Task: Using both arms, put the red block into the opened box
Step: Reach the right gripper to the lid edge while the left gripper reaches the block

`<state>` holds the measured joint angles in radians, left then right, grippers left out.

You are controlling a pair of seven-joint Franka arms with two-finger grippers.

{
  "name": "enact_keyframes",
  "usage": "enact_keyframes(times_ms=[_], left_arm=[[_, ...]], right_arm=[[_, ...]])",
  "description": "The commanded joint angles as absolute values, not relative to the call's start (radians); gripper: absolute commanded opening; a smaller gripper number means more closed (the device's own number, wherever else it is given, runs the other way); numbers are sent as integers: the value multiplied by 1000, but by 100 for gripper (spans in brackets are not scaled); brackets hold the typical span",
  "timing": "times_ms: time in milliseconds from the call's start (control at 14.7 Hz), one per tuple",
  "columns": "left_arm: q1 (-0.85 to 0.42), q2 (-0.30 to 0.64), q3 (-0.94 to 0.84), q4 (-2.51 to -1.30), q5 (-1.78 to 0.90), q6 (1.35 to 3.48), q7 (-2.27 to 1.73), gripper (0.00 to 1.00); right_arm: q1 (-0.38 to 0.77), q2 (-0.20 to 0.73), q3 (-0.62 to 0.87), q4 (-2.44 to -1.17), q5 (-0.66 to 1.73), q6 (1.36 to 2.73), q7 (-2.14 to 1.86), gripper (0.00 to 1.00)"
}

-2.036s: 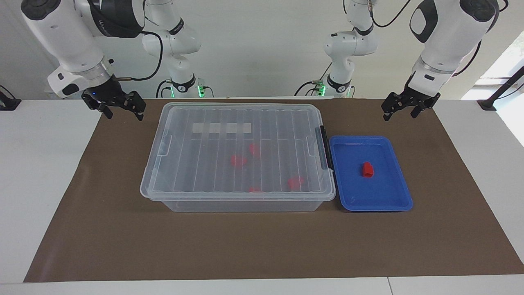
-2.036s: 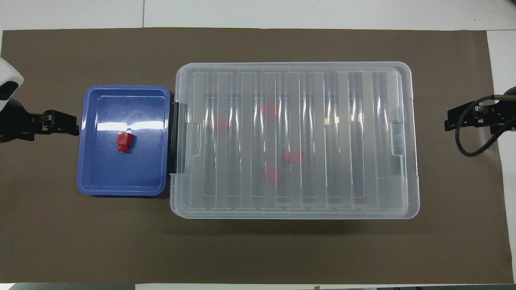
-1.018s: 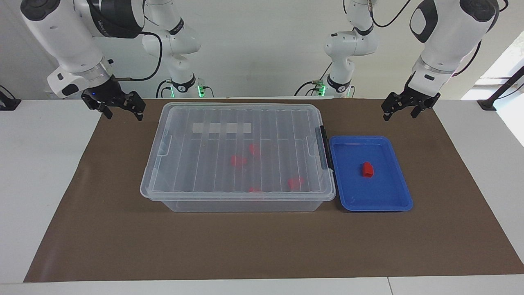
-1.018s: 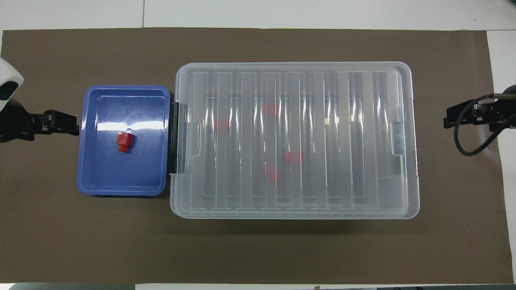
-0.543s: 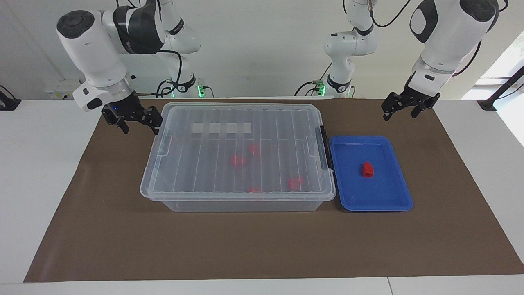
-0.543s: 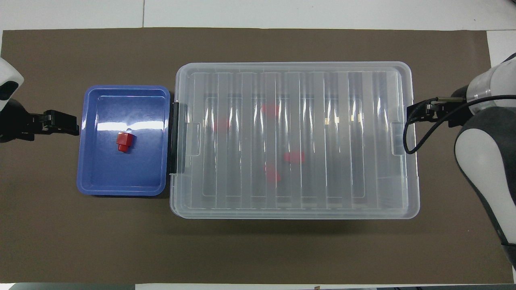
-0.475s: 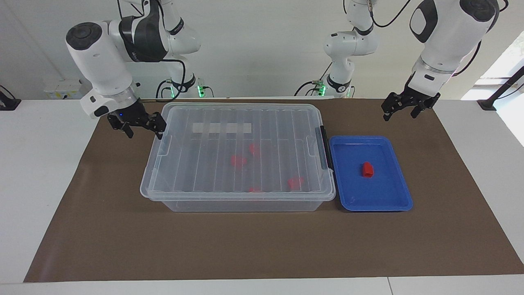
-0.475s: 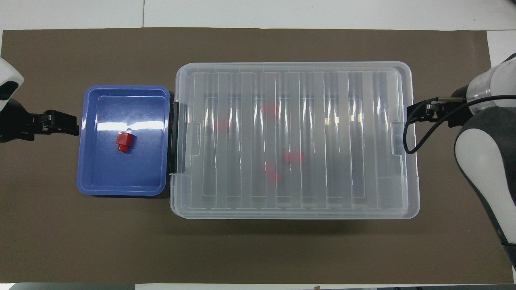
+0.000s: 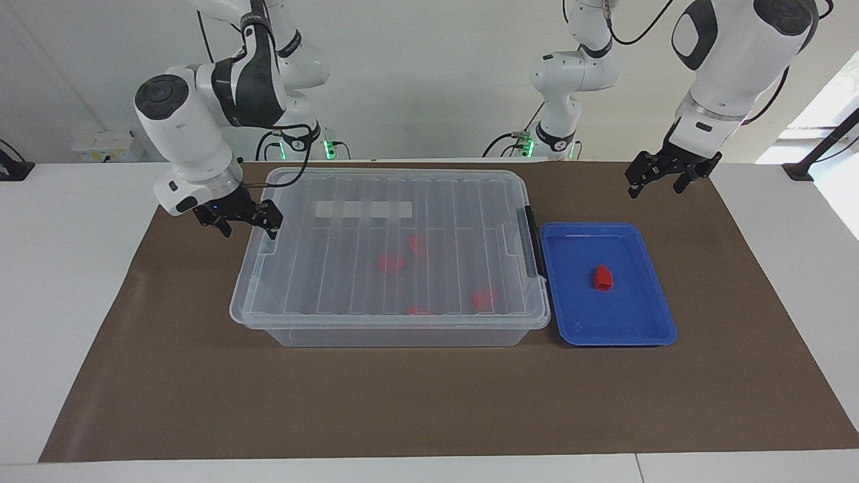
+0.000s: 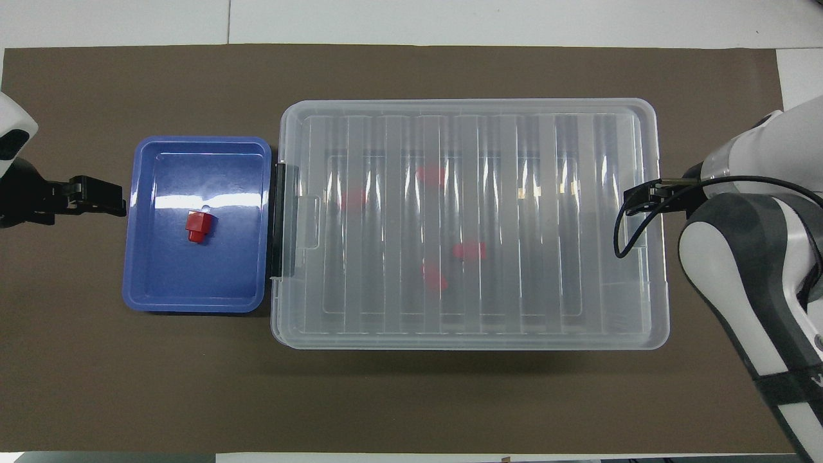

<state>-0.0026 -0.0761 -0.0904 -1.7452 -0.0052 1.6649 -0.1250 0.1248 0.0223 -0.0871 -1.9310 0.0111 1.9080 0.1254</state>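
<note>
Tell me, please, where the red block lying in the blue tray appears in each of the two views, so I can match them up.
Facing view: the red block lies toward the right of the picture, near the middle of the blue tray.
Overhead view: the red block lies toward the left of the picture, in the same tray.
Shared landmark: the box with its black side latch, right beside the tray.
</note>
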Motion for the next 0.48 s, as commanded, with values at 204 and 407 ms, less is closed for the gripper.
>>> enact_keyframes(times_ms=[204,407], left_arm=[[8,-92,-97,-1763,-11,1660,-133,100],[9,-94,-97,-1769,-11,1667,-138,100]], right_arm=[[109,-12,-87,-2000,21,1937,45,100],[106,-12,-94,-2000,14,1936,15,100]])
